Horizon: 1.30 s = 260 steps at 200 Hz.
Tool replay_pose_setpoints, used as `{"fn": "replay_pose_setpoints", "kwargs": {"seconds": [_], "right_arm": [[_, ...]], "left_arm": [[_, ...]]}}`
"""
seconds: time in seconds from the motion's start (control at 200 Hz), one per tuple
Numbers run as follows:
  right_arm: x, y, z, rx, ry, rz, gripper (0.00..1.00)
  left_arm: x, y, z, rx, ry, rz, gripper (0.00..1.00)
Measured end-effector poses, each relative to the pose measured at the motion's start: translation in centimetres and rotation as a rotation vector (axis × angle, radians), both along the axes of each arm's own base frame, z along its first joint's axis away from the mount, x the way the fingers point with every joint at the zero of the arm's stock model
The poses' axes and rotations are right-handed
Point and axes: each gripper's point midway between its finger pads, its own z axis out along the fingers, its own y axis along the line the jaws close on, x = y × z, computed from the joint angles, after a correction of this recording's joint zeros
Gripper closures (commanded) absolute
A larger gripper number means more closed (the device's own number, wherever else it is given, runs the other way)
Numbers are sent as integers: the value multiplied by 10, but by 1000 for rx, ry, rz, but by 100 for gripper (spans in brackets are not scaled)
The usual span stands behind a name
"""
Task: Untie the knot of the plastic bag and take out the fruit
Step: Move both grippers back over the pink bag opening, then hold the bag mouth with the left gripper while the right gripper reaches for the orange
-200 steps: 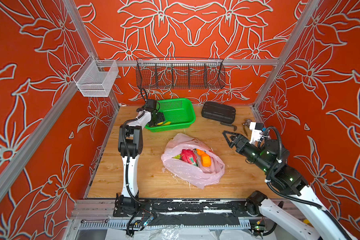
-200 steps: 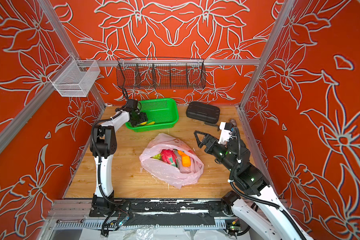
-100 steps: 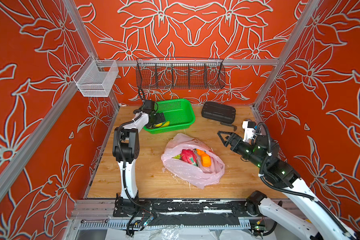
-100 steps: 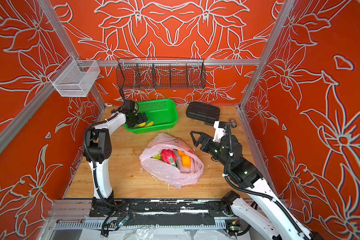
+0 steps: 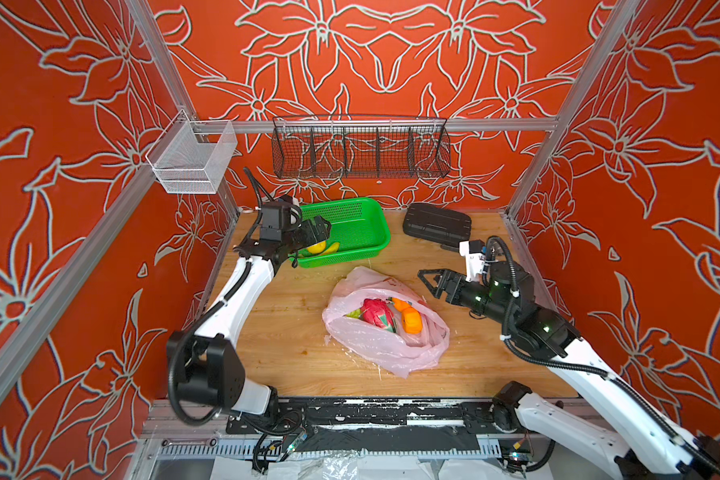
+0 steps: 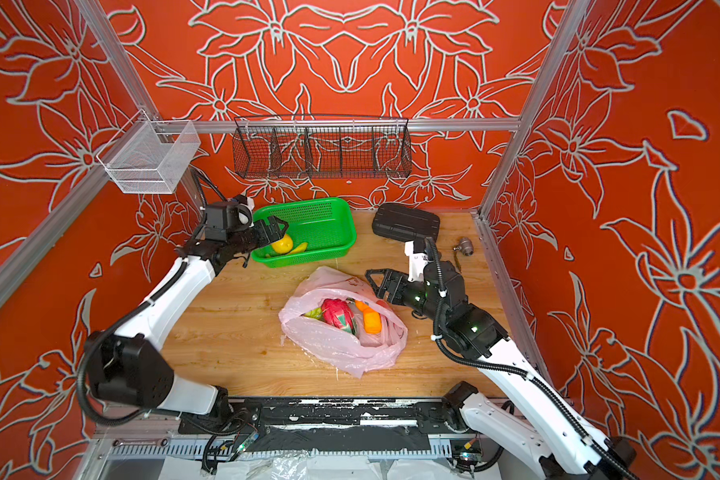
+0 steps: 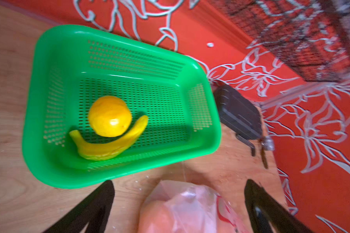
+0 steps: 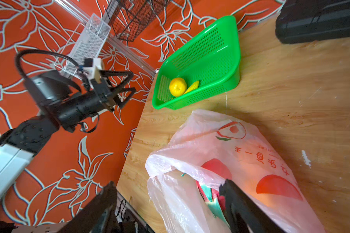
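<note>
Evidently the left tool has just let go. Its jaws stand wide and empty, and it has drawn up and back to the left end of the basket, where a second ago it was low at the rim. The yellow fruit lies free on the basket floor, touching the banana, so I judge one piece as delivered.

Meanwhile the right tool has swung in from the right side of the counter and hangs at the right edge of the bag, jaws spread and holding nothing. In its wrist view the fingers sit over the bag's mouth. That mouth gapes; no knot shows, so the untying looks done. The bag lies mid-counter with the dragon fruit and an orange inside, both untouched. The next pick probably falls to the right arm.
</note>
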Motion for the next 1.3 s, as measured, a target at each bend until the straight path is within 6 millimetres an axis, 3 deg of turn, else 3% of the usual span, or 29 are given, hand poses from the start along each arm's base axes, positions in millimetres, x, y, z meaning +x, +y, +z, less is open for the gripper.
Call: {"fn": "replay_pose_setpoints", "kwargs": {"seconds": [0.135, 0.22, 0.33, 0.466, 0.636, 0.811, 0.976, 1.161, 1.302], "right_arm": [[-13, 21, -23, -95, 29, 97, 25], [-25, 33, -38, -158, 45, 158, 27], [-37, 42, -53, -206, 59, 218, 30], [-46, 38, -85, -268, 94, 241, 37], [-49, 20, -132, -391, 147, 215, 39], [-43, 10, -161, -503, 167, 189, 38], [-33, 8, -180, -590, 173, 176, 34], [-17, 5, -195, -676, 147, 144, 31], [-4, 7, -202, -732, 142, 124, 30]], "left_arm": [[-61, -59, 44, 34, -162, -207, 0], [-97, -86, 51, 70, -229, -323, 0], [-127, -100, 37, 137, -271, -423, 0], [-152, -101, -6, 247, -268, -509, 0], [-157, -93, -49, 372, -228, -534, 0], [-150, -86, -86, 451, -154, -511, 1], [-139, -81, -124, 513, -54, -484, 13], [-132, -81, -129, 521, -45, -465, 39], [-129, -83, -125, 509, -51, -448, 48]]}}
